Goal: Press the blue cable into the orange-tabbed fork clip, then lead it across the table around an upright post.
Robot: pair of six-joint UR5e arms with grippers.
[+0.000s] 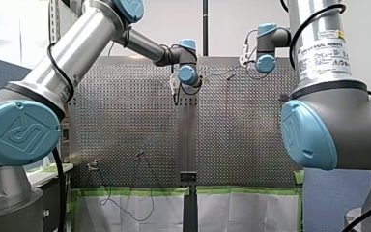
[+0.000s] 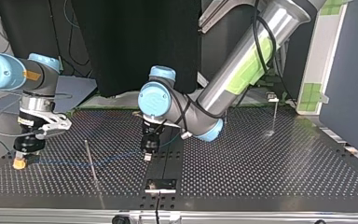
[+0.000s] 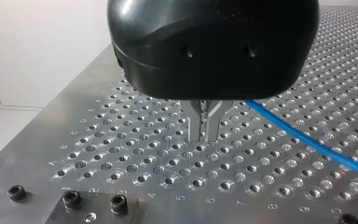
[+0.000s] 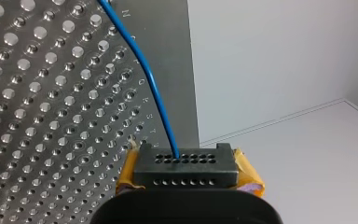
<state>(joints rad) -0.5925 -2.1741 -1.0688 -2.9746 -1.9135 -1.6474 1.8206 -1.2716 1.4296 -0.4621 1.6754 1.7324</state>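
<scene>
a: where is the blue cable (image 2: 65, 163)?

b: one end goes into my right gripper (image 4: 184, 163). it enters the dark holed tip between the yellow pads, which are clamped on it. from there it curves away over the perforated table (image 4: 37, 116).

a: and further along?

b: in the top view it runs low from that gripper towards my left gripper (image 2: 147, 154), then bends off past it.

a: is the left one holding it?

b: yes. its metal fingers (image 3: 200, 123) are nearly closed around it, tips just above the table, and the cable passes between them, up near their base.

a: what stands in the way?

b: an upright post (image 2: 91, 163), a thin rod, stands between the two grippers. the cable crosses it, but i can't tell on which side or whether they touch.

a: anything else nearby?

b: a black bracket (image 2: 161, 185) sits at the table edge, just ahead of my left gripper. black socket screws (image 3: 72, 199) lie ahead of its fingers, off to one side. a second post (image 2: 274, 114) with a small fitting on top stands well beyond my left gripper, on the side away from my right gripper.
</scene>
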